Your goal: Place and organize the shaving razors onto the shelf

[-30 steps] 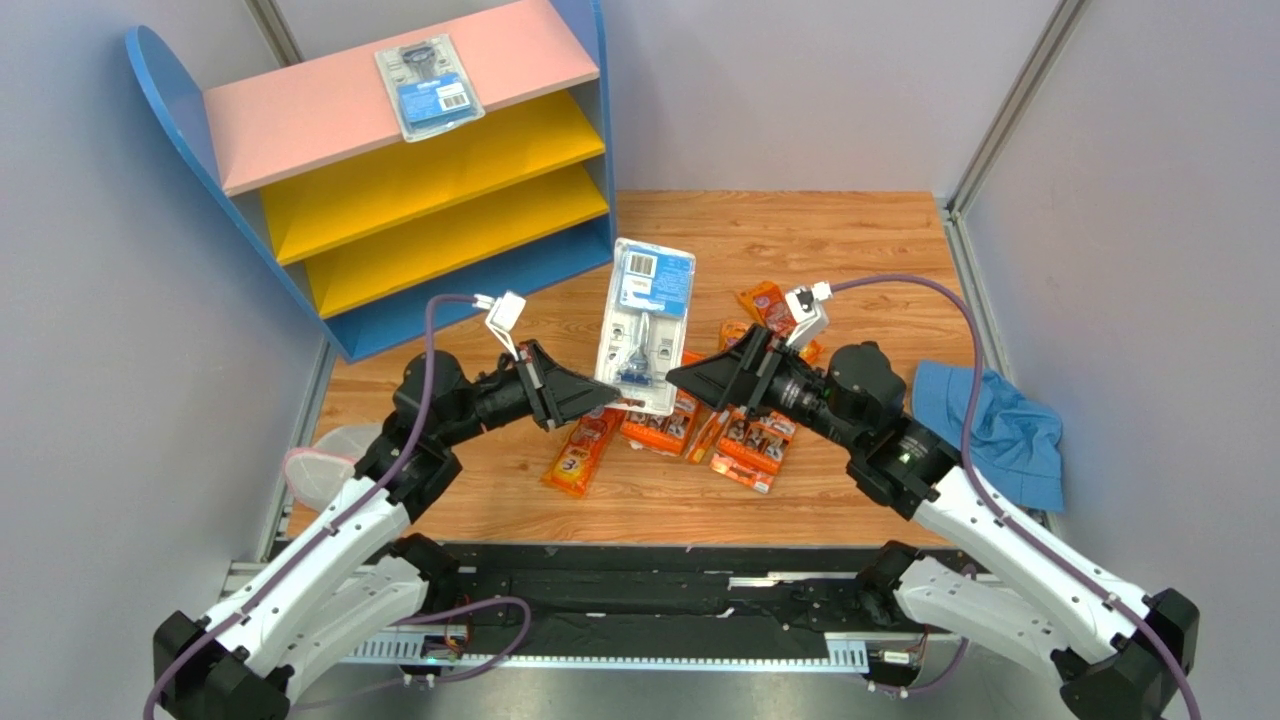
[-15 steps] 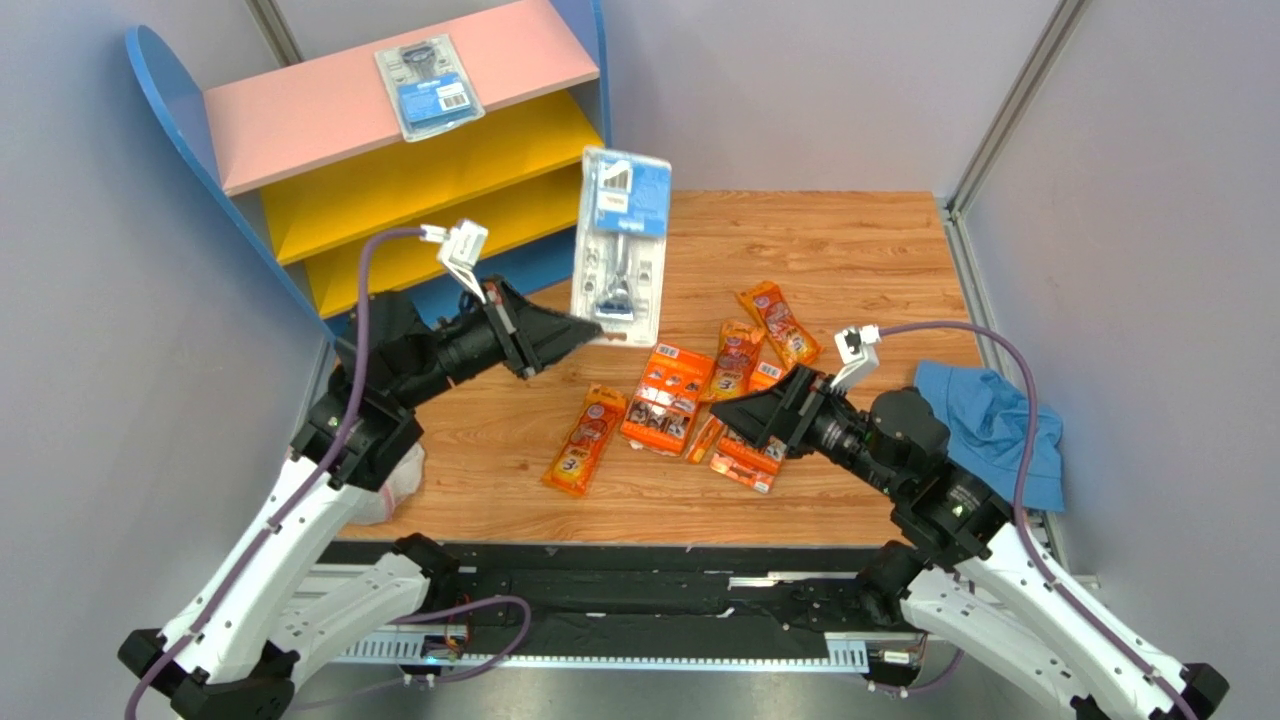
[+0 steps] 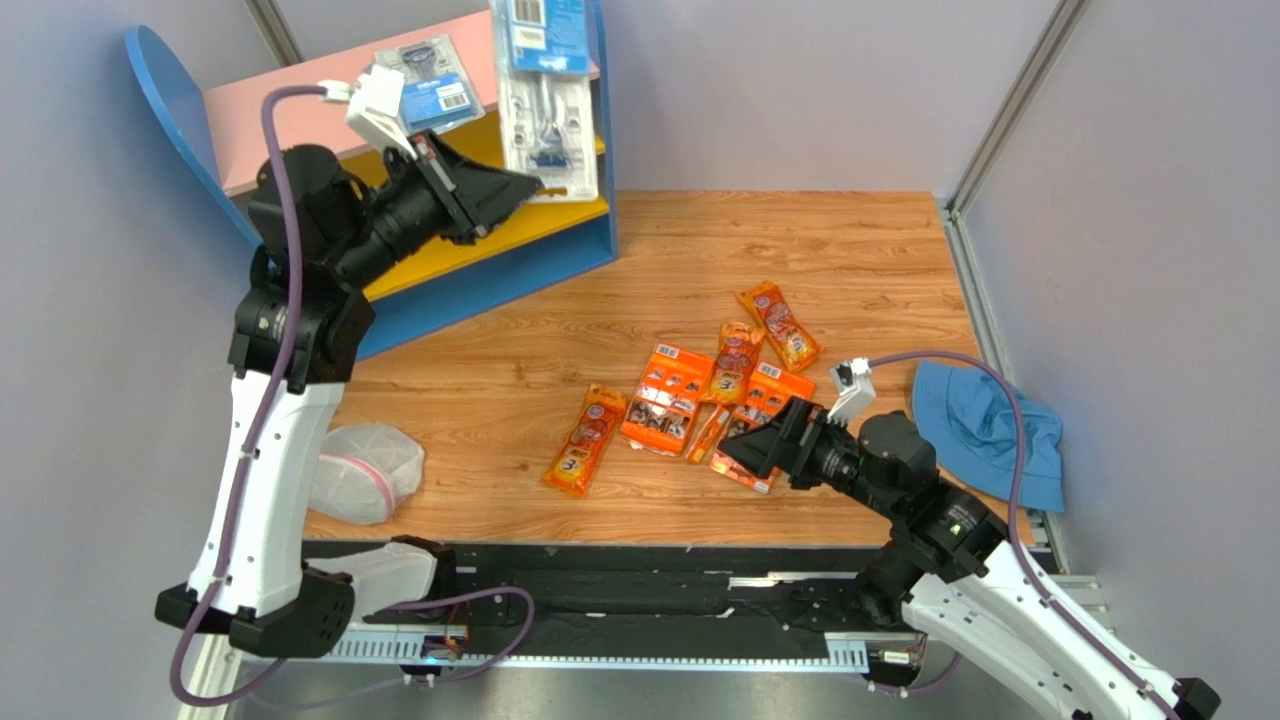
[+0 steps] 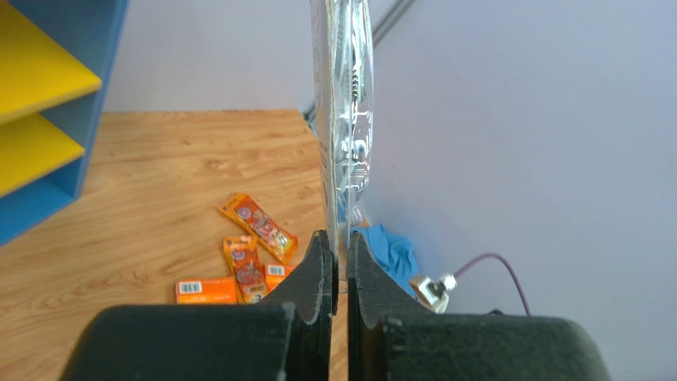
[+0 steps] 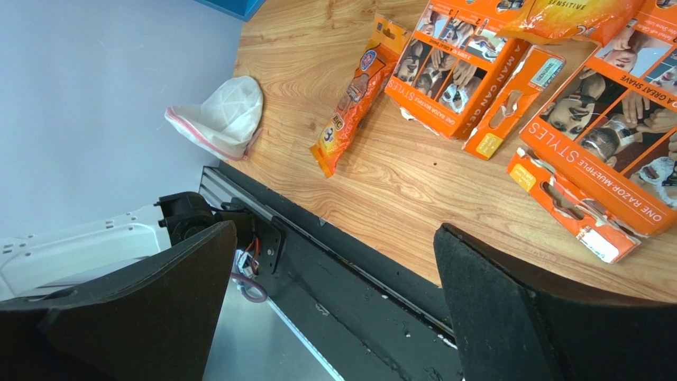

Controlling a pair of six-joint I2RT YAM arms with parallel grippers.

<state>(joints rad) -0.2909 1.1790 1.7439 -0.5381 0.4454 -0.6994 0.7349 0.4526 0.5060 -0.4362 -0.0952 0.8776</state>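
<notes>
Over the right end of the shelf (image 3: 286, 120), in the top view, the left gripper (image 3: 529, 182) is clamped on the lower edge of a blister pack (image 3: 549, 83). The pack stands up from the jaws, its blue card end farthest from them (whether it touches the shelf I cannot tell). A second pack (image 3: 428, 83) lies flat on the pink top board. On the table (image 3: 481, 360) the orange packs (image 3: 669, 398) lie in a loose cluster, some overlapping, with one small bag (image 3: 583, 440) at the left of the group. The right gripper (image 3: 739, 447) hovers well above the table, over the cluster's near right part. A cloth (image 3: 984, 428) lies at the right, a white bag (image 3: 361, 465) at the left.

In the left wrist view the fingers (image 4: 318, 274) press together on the blister pack (image 4: 342, 119), seen edge-on. The shelf (image 4: 32, 71) is at the left; orange packs (image 4: 258, 226) and the cloth (image 4: 389, 250) lie below.

In the right wrist view the right gripper (image 5: 334, 234) has its fingers (image 5: 540, 309) spread wide, with nothing between them. Beyond them lie the small bag (image 5: 353, 103), orange packs (image 5: 461, 63) and the white bag (image 5: 218, 115).
</notes>
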